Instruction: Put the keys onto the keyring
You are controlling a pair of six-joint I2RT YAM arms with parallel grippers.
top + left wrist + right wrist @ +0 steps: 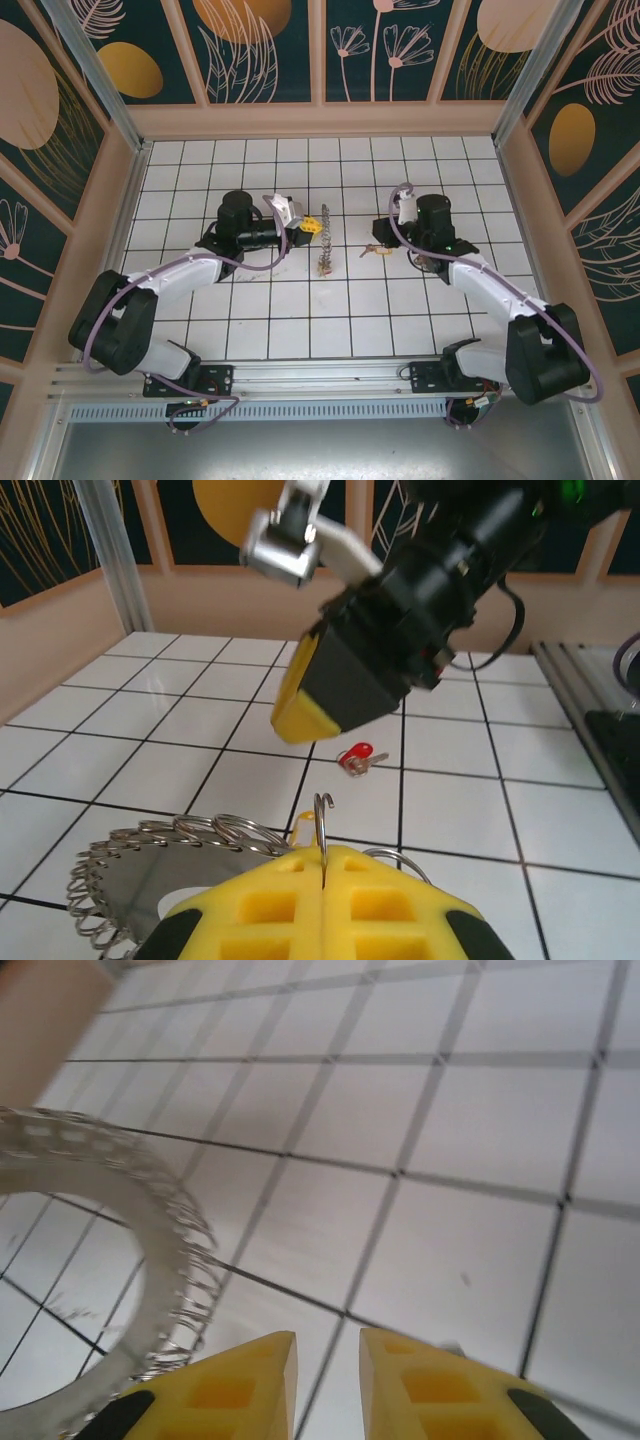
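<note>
Between the arms, the left gripper (323, 868) clamps the beaded silvery hoop keyring (212, 831) upright, likely for threading. Beside it the right gripper (326, 1380) stands slightly parted, empty.

Keyring (324, 248): silvery hoop, beaded coil rim, upright on edge mid-table, wire end pinched in left gripper (313, 222). Key (357, 758): red head, flat on table, near keyring's right.

Top view's bright and even, pretty sharp, just soft shadows on the tiles (330, 320). Right wrist shot is washed out and smeary though, keyring (170, 1230) all blurry, bit of glare off the tiles.
</note>
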